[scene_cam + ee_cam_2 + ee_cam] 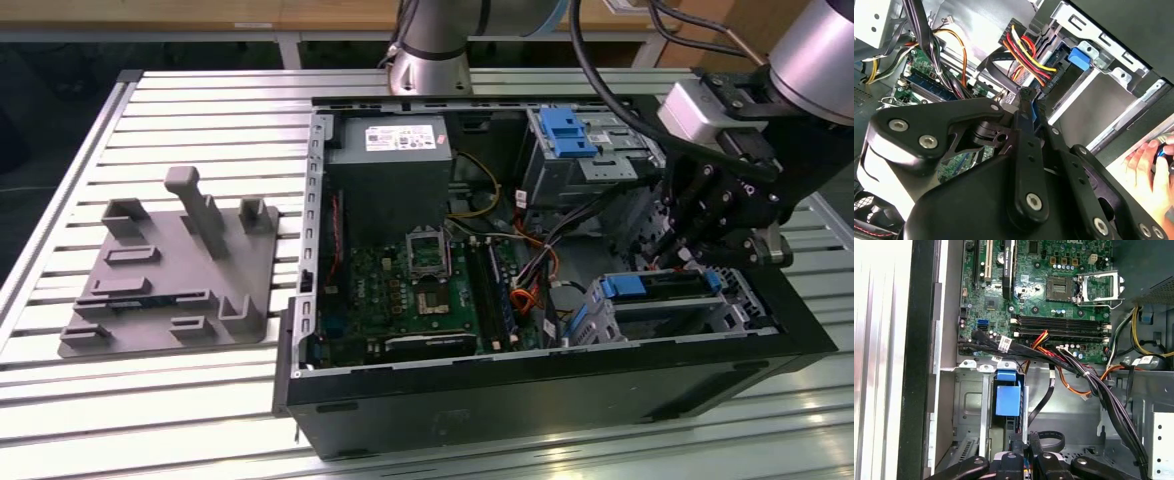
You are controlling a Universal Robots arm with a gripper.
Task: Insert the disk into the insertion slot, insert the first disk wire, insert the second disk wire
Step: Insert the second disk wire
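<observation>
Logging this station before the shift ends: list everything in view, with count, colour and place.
computer case: one, black, open on the slatted table.
motherboard: one, green, inside the case.
power supply: one, grey, back of the case.
insertion slot: one, silver, case corner nearest the gripper.
disk: one, blue-framed, in the slot.
fixture block: one, grey, the exterior view's left.
person's hand: one, outside the case.
gripper: one, black, over the slot.

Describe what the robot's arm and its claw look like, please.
The arm is a round silver-grey tube with darker bands at its joints, and thick black cables loop alongside it. A pale grey block sits at the wrist. The gripper is matte black, built from flat linked bars joined by shiny silver screws, narrowing to slim fingers.
</observation>
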